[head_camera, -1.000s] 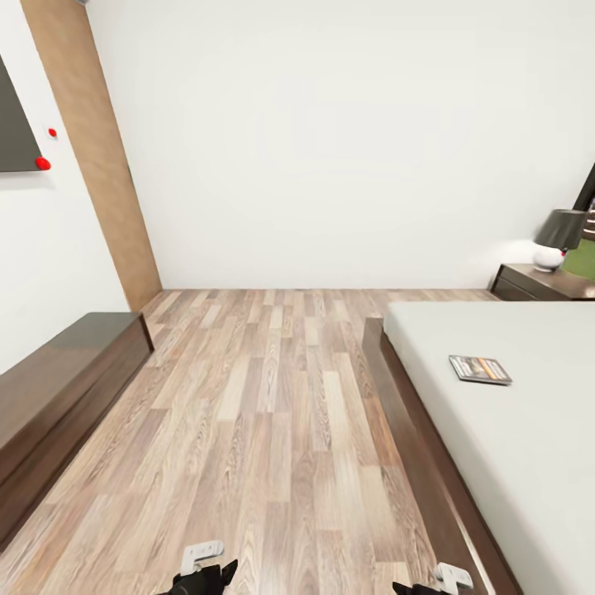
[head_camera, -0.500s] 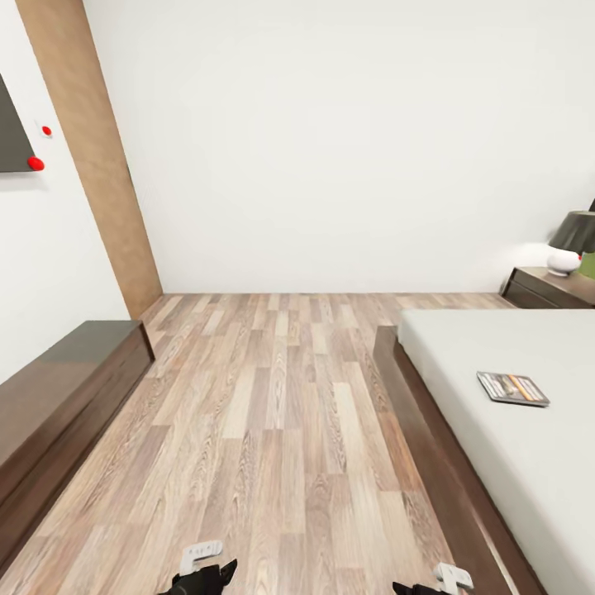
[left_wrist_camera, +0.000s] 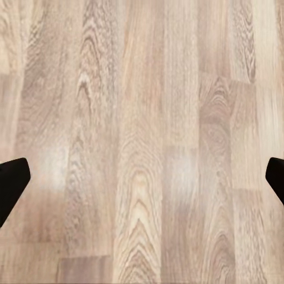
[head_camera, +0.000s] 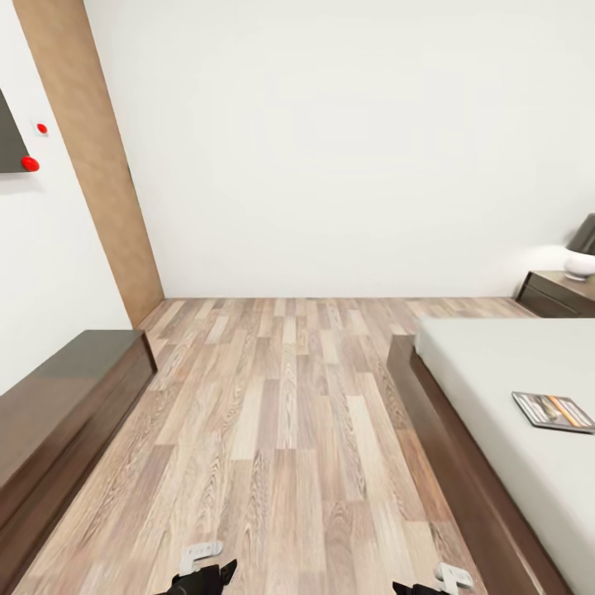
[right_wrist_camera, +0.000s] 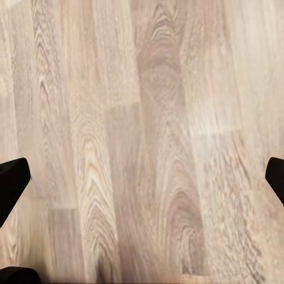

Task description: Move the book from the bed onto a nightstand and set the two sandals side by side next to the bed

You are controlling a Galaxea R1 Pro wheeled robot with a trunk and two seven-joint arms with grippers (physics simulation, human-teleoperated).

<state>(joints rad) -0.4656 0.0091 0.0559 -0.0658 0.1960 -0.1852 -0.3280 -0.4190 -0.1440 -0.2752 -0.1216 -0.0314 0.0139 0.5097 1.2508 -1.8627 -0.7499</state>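
Head view is showing the bedroom, with a grey-brown wood plank floor (head_camera: 281, 430) running from the bottom of the frame up to a plain white wall (head_camera: 347, 149) that is filling the upper half. A tan wooden panel (head_camera: 91, 157) is leaning up the upper left, and beside it, at the left edge, a dark panel (head_camera: 10, 140) with red dots is hanging on the side wall. A long low dark brown cabinet (head_camera: 58, 413) is lying along the lower left. The bed (head_camera: 496, 372) is occupying the lower right, its dark frame edging the pale mattress, and the book (head_camera: 552, 411) is lying flat on the mattress near the right edge of the frame. Behind the bed, at the right edge, the nightstand (head_camera: 560, 294) is carrying a lamp (head_camera: 580, 248) with a dark shade, cut off by the frame. At the bottom edge the left gripper (head_camera: 202, 570) and the right gripper (head_camera: 442, 578) are barely showing. Left wrist view is looking down at bare planks, the left gripper (left_wrist_camera: 142, 177) standing wide open and holding nothing; right wrist view is showing the same for the right gripper (right_wrist_camera: 142, 177), its dark fingers (right_wrist_camera: 12, 177) spread to the frame's sides
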